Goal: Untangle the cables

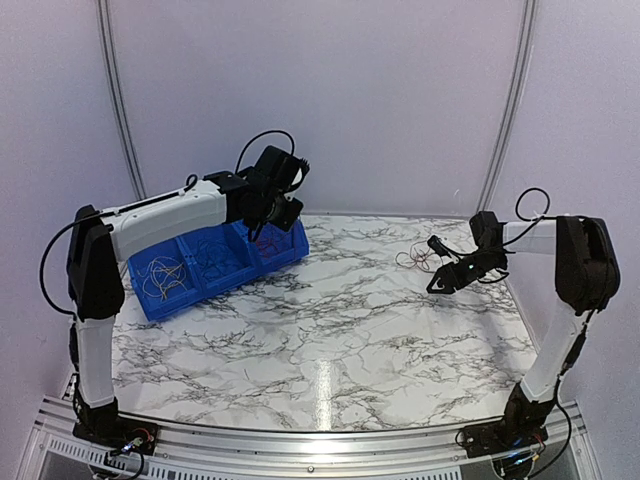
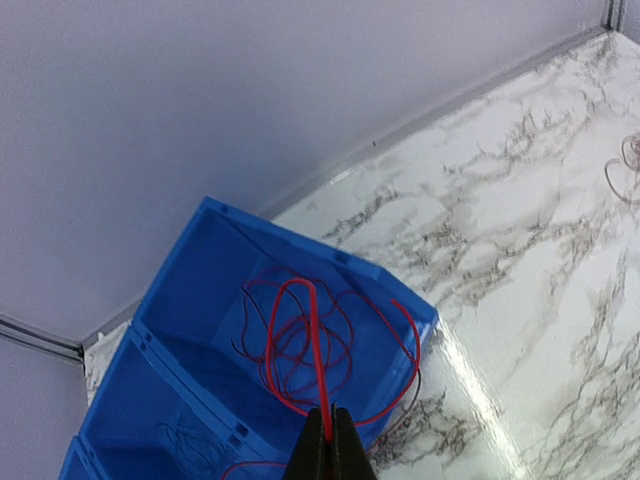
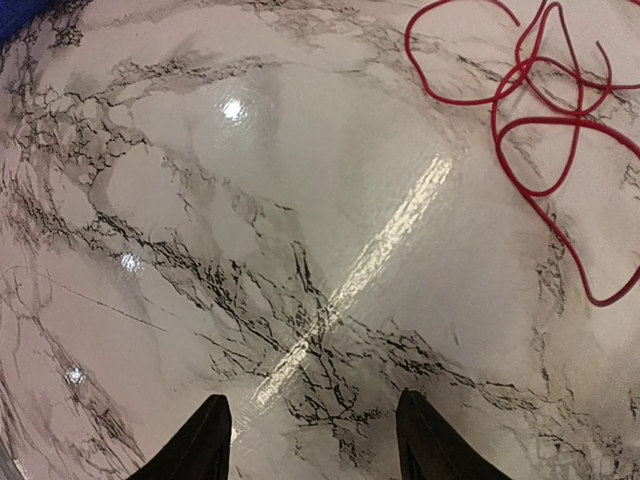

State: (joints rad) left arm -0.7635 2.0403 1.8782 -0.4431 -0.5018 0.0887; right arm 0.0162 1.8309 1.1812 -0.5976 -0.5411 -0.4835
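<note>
The cables (image 1: 415,258) are hair-thin wires in two places. A small loose tangle of red and dark loops lies on the marble table (image 1: 330,330), toward its far right. The rest sit in a blue three-part bin (image 1: 226,284) at the far left: whitish ones in the nearest compartment, dark ones in the middle, red ones in the far end compartment.

In the left wrist view, a red cable (image 2: 318,340) runs straight up from the left gripper (image 2: 330,445) into the coil of red loops in that end compartment. The fingers are clenched tight on this strand. A thin dark strand seems to lie among the red loops, and one wide red loop reaches out to the bin's corner rim.

The right gripper (image 3: 310,400) hangs low over bare marble with its fingers spread and nothing between them. The red loops of the table tangle lie off to the upper right of its view, apart from the fingers.

Risks, as a judgement: the pinched strand overlaps its neighbours, so a lift could drag the whole coil out of the bin. The loop at the rim could snag. A wire this thin could slip from the grip. The right gripper, closing where it is, would catch nothing.
</note>
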